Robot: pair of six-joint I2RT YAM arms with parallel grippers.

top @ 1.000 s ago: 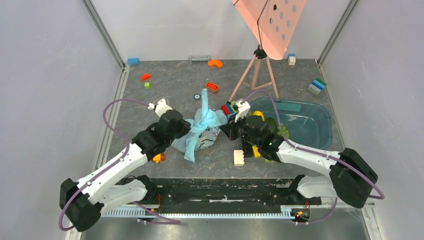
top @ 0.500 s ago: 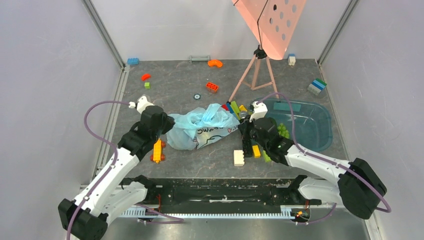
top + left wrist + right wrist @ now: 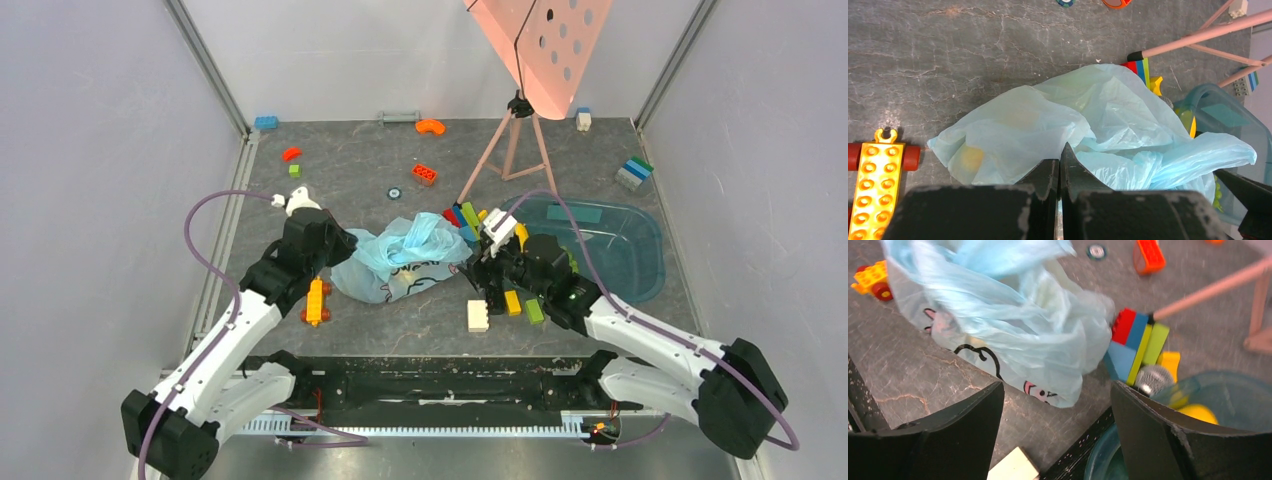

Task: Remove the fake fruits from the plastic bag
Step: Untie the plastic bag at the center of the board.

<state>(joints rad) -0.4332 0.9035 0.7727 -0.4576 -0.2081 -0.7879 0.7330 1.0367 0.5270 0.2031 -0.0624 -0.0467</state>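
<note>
While both arms were leaning in toward the middle of the table [image 3: 400, 170], the plastic bag [image 3: 400, 265] was just lying slumped on the grey top between them, all crumpled, with its dark printed mark [image 3: 973, 352] facing the near side.

The left gripper [image 3: 1060, 160] was at the bag's left edge with its jaws pressed tight together, tips right up against the blue film. Honestly couldn't tell if any plastic was actually pinched in there or not. From that wrist view a couple of yellowish lumps [image 3: 970, 157] showed through the film, so some stuff was inside the bag, but it was too hazy to say which fruits.

The right gripper [image 3: 1055, 415] was on the bag's right side, jaws spread wide and holding nothing, with the bag's corner sitting out beyond the gap between them.

Other bits: a yellow brick car [image 3: 315, 300] with red wheels just near-left of the bag, a stack of coloured bricks [image 3: 1135, 345] touching the bag's far-right side, and a teal tub [image 3: 640, 270] off to the right with what looked like a yellow banana [image 3: 1198, 412] in it.
</note>
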